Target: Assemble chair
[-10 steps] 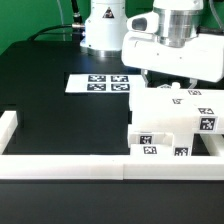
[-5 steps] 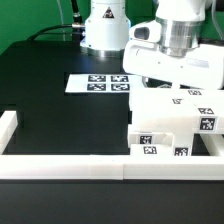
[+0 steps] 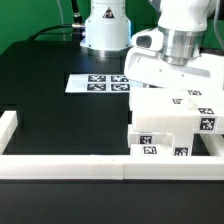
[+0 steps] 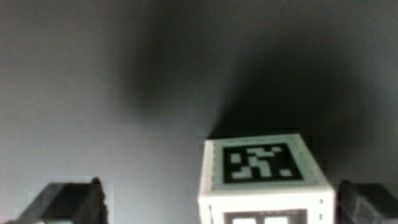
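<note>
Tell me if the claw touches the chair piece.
Cannot tell. Wrist view: the chair piece shows between the fingers of the open claw; one is clearly apart, the other's edge blurs against it.

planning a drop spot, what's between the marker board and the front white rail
Only bare black table lies between the marker board and the front rail; the exterior view shows it. The chair stands off to that view's right.

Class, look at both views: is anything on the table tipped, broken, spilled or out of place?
Nothing stands out. The chair sits neatly by the border rail, the marker board lies flat, and the open gripper hangs behind the chair without gripping it.
</note>
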Controlling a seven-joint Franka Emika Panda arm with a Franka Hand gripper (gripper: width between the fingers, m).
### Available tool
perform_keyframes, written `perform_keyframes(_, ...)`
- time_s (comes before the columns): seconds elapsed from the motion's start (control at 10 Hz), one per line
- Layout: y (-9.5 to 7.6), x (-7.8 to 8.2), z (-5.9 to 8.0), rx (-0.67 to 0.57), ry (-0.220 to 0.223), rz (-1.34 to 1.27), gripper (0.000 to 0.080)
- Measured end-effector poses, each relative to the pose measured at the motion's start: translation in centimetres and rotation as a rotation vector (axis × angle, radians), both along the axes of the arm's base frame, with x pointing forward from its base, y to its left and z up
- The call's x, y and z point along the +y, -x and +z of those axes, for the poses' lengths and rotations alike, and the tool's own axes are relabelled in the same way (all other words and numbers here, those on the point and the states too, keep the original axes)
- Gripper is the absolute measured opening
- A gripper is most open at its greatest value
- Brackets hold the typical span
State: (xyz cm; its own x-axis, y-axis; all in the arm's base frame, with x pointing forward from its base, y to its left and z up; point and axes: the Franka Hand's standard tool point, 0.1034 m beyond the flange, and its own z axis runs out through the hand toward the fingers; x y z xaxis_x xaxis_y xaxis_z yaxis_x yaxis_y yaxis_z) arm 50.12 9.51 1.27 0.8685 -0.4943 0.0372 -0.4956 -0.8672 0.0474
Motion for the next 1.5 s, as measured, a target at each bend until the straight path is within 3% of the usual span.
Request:
perform_keyframes(0.5,0.0,0.1,-0.4,-0.002,0.005,0.0,0.0649)
perform_keyframes(0.7,0.0,0.1,-0.4,-0.002,0.005,0.0,0.0384)
perform_keyframes(0.8,0.0,0.0,-0.4,-0.002,0.005,0.0,0.0384)
perform_keyframes(0.9,-0.1,-0.1,-0.4,-0.002,0.006,-0.002,0.0281)
perform_keyframes(1.3,0.0,-0.4,-0.4,-0.001,0.008,-0.004,0.0281)
perform_keyframes(1.5,0.5,-1.6,0.4,-0.009,0.005,0.006,0.0281)
